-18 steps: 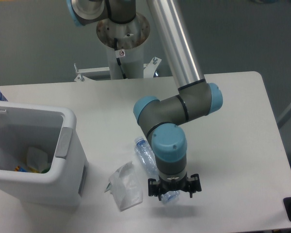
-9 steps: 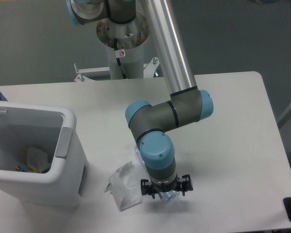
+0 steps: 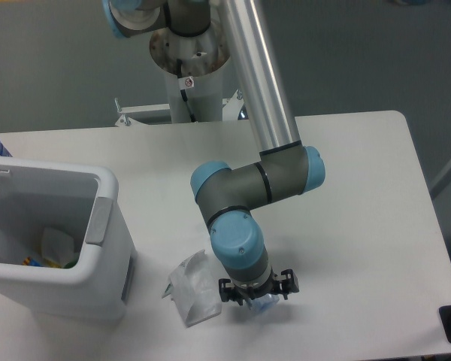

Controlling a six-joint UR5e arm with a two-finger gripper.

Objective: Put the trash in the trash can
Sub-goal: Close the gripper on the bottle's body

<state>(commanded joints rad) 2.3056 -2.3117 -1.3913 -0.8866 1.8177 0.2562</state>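
Clear crinkled plastic is your trouble here: the water bottle with the bluish label (image 3: pixel 261 302) lies on the white tabletop (image 3: pixel 361 195), almost wholly hidden under the arm's wrist, and the gripper (image 3: pixel 255 295) sits right over it. The jaws are open, not closed on it. Thin plastic could buckle or squirt sideways. The crumpled translucent-white wrapper (image 3: pixel 193 288) lies just beside and could get dragged. The white rectangular bin with the grey handle panel (image 3: pixel 98 226) stands well apart, to the left.
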